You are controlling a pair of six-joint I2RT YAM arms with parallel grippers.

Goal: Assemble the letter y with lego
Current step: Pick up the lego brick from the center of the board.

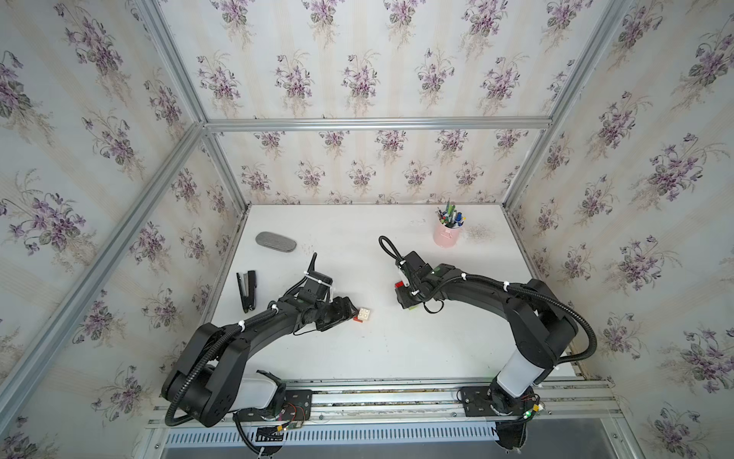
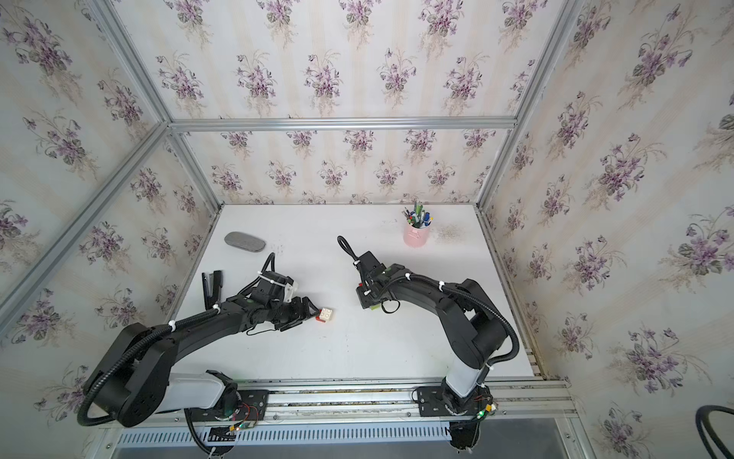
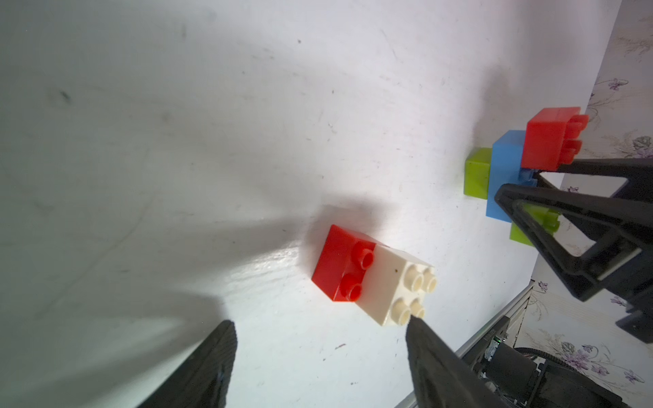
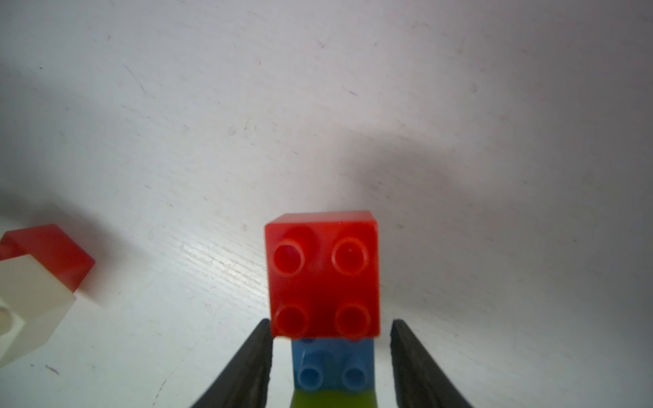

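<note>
Reaching inward over the white counter (image 1: 397,357) in both top views, the bent left arm's left gripper (image 1: 352,314) points at the red-and-white pair (image 1: 363,315), and the right gripper (image 1: 402,296) hangs over the red-blue-green cluster (image 1: 398,284), well apart from the pink pen cup (image 1: 445,236). Left wrist view: left fingers (image 3: 219,353) spread wide, released, one tip at the white brick (image 3: 388,282). Right wrist view: right fingers (image 4: 254,360) flank the blue brick (image 4: 332,364) with slim gaps; whether they grip, I cannot tell.
</note>
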